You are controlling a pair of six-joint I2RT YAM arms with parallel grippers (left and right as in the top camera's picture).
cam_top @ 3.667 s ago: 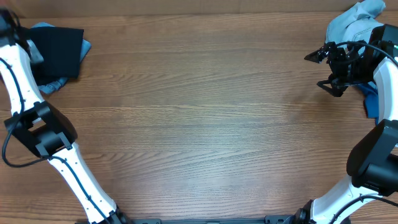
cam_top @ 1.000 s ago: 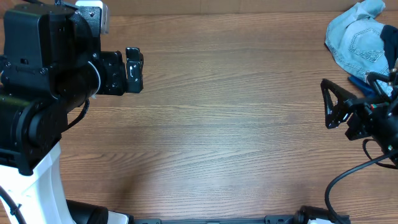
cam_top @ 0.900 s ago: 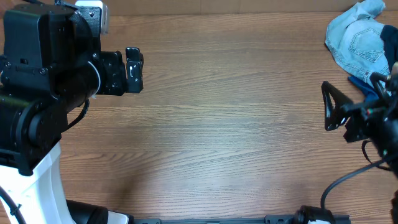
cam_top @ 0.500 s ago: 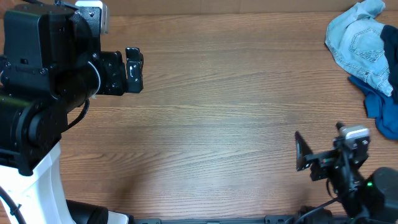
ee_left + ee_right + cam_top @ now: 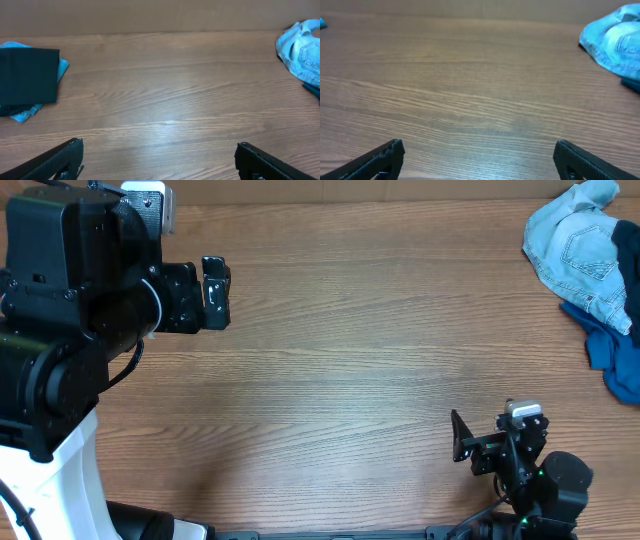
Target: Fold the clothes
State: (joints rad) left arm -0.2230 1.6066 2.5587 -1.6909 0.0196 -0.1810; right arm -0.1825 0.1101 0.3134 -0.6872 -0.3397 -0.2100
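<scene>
Left hand wide open, right hand wide open, folded black garment at left of brown wooden surface, crumpled light-blue denim piece beside royal-blue garment far right.

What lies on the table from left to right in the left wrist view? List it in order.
folded black shirt → bare wooden table → crumpled light-blue denim
</scene>
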